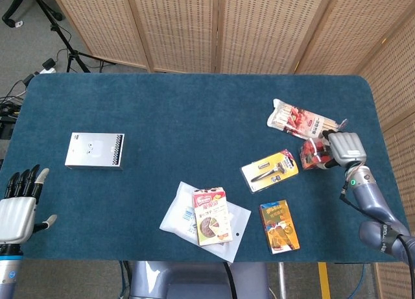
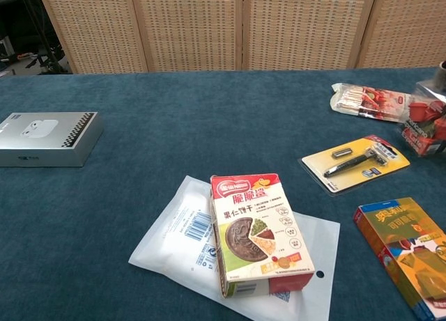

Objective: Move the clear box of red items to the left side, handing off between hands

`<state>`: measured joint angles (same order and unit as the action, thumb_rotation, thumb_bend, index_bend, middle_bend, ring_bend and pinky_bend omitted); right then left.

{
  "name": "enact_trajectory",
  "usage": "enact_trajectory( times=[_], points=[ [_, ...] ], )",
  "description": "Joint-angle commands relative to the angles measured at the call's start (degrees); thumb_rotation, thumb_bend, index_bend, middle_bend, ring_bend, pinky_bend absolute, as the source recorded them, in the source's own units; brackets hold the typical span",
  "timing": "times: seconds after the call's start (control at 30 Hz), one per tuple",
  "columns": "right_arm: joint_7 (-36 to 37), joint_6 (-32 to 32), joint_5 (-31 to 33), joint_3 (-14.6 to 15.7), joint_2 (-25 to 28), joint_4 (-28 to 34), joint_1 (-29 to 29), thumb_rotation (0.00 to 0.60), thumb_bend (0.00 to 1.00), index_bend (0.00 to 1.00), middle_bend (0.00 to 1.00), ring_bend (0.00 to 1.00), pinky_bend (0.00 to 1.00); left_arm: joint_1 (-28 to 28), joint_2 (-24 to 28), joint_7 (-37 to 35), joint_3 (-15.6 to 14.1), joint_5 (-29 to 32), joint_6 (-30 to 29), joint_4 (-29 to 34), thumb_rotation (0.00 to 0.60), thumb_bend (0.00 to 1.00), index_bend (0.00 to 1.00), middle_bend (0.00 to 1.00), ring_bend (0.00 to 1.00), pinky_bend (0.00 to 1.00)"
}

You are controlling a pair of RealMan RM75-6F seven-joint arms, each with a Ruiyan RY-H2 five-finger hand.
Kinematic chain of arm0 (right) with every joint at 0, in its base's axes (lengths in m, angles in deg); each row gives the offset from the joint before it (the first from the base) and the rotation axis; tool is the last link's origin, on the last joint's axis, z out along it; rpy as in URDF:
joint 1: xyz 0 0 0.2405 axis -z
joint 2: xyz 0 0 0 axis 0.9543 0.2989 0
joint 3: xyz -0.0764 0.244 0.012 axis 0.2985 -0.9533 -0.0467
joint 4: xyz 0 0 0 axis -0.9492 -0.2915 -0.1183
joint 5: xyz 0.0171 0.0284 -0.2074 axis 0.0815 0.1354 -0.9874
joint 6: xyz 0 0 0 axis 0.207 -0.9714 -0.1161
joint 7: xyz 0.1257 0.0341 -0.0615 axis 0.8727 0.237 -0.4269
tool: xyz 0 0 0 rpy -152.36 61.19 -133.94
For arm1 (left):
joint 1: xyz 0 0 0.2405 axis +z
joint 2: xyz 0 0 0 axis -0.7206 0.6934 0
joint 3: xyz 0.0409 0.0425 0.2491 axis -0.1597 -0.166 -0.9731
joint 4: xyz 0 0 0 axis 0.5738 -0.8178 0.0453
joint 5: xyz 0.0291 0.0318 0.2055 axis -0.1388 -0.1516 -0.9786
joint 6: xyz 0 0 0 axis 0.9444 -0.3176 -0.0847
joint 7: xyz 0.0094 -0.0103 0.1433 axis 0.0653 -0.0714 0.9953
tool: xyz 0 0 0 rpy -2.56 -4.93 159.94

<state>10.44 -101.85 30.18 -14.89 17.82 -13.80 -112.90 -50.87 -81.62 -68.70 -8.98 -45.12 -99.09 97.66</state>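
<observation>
The clear box of red items lies at the right side of the blue table; in the chest view the box is cut off by the right edge and looks slightly tilted. My right hand sits against the box's right side, back up, fingers curled down onto it, gripping it. The contact itself is hidden under the hand. My left hand hovers at the table's near left corner, holding nothing, fingers straight and apart. It does not show in the chest view.
A striped snack pack lies just behind the box and a yellow razor card just left of it. An orange carton, a green-and-red carton on a white pouch, and a silver box lie further left.
</observation>
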Motion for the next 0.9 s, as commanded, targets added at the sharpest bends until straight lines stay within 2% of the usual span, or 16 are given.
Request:
enact_trajectory(
  times=[0.03,0.2,0.5,0.9],
  points=[
    [-1.54,-1.09,0.05,-0.34,0.66,1.59,-0.26,0.600,0.25,0.66,0.51,0.45,0.50,0.01,0.15,-0.37,0.04,-0.03,-0.02,0.29,0.600,0.00,0.00,0.00,0.00,0.00],
    [-4.25,-2.57,0.59,-0.76,1.27,4.38,-0.87,0.600,0.26,0.70,0.55,0.49,0.53,0.13,0.49,-1.02,-0.07,-0.39,-0.21,0.53,0.600,0.00,0.00,0.00,0.00,0.00],
    [-10.66,-4.71,2.68,-1.56,2.54,9.70,-2.98,0.600,0.26,0.70,0.57,0.51,0.54,0.08,1.20,-2.70,0.13,0.10,0.25,1.12,0.600,0.00,0.00,0.00,0.00,0.00],
    [-23.75,-7.48,10.80,-3.72,2.32,18.16,-10.23,0.600,0.26,0.70,0.57,0.51,0.54,-0.11,1.71,-3.99,-0.13,-0.49,0.73,1.31,0.600,0.00,0.00,0.00,0.00,0.00]
  ],
)
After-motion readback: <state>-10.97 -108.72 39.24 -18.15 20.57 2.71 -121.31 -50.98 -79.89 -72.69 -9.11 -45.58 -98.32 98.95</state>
